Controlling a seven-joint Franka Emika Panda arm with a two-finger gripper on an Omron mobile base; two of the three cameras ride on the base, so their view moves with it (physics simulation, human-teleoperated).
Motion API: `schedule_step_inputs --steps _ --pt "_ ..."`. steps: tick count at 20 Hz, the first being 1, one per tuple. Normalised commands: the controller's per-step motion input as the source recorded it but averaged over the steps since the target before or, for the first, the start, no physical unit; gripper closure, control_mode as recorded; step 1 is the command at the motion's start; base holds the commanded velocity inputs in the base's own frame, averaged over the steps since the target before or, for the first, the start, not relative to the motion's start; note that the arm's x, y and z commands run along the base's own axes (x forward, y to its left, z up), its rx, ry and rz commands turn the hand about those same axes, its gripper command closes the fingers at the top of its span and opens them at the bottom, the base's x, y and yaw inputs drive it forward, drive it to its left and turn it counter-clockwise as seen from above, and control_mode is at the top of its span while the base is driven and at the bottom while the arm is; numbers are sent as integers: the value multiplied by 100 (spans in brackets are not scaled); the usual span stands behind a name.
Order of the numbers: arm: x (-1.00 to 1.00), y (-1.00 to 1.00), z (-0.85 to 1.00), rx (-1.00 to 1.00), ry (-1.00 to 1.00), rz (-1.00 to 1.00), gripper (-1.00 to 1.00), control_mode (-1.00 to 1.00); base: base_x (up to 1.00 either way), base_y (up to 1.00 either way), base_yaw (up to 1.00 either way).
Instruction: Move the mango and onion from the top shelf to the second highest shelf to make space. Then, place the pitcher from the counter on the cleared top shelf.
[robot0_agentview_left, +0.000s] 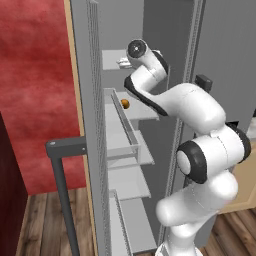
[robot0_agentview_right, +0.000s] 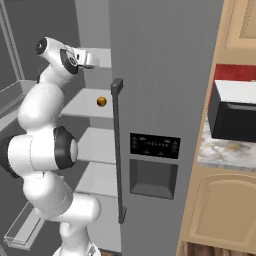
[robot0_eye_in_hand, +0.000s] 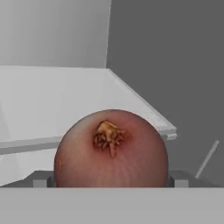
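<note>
Fridge-wise, mango already sits on the second highest shelf, so the onion is the step in hand: it is held in the gripper near the top shelf's front edge; lowering it comes next

The onion is held between the jaws, off the top shelf. Below the jaws, the mango lies on the second highest shelf. Further shelves lie beneath that, inside the fridge.
</note>
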Motion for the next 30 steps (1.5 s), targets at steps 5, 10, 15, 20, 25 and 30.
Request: schedule_step_inputs --steps 5,10,15,20,25,30 --pt "-100 0 -21 0 5 17 100 -100 0 0 0" --pt "-100 -4 -64 0 13 24 100 -100 0 0 0" --pt "-76 0 -88 0 23 20 100 -100 0 0 0" --pt "-8 1 -54 0 13 13 100 -100 0 0 0" --pt "34 0 -13 0 1 1 100 -100 0 0 0" --pt "53 0 -19 0 0 0 100 -100 0 0 0"
